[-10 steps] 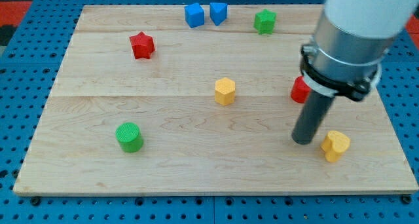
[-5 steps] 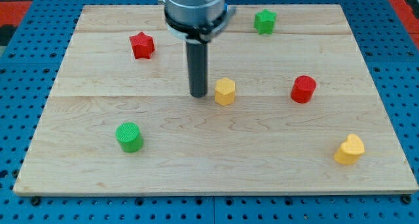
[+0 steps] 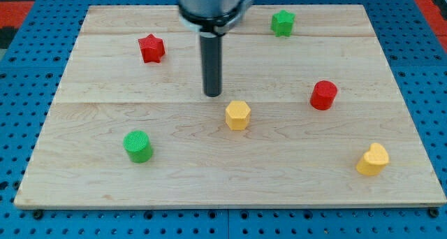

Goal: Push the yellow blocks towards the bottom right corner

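A yellow hexagonal block (image 3: 237, 115) lies near the middle of the wooden board (image 3: 105, 176). A yellow heart-shaped block (image 3: 372, 159) lies near the board's bottom right corner. My tip (image 3: 212, 94) stands just above and to the left of the yellow hexagonal block, a small gap apart from it. The rod rises from the tip to the grey arm at the view's top.
A red star block (image 3: 151, 48) sits at the upper left, a green star block (image 3: 282, 22) at the top right, a red cylinder (image 3: 323, 95) at the right, a green cylinder (image 3: 137, 146) at the lower left. The arm hides the board's top centre.
My tip swept from beside the heart block at the right to the board's middle. The yellow hexagonal block has shifted down about 25 pixels. The heart block moved slightly right.
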### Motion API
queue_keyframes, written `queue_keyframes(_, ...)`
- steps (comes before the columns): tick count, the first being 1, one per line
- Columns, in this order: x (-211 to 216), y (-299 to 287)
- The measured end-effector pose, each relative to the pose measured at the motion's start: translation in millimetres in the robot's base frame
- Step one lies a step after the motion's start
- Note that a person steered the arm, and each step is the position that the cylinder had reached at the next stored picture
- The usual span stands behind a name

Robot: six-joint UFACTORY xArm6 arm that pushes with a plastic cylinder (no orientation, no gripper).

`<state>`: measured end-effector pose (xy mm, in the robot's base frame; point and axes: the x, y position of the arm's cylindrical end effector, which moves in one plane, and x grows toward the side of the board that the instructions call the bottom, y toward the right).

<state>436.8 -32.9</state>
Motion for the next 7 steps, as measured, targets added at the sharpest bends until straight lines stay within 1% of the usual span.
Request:
queue_keyframes(1, 66, 42)
queue_keyframes(2, 83, 90)
queue_keyframes(3, 54, -12)
queue_keyframes(4, 30, 28)
queue_keyframes(5, 45, 99)
queue_keyframes(6, 36, 101)
queue_keyframes(7, 67, 165)
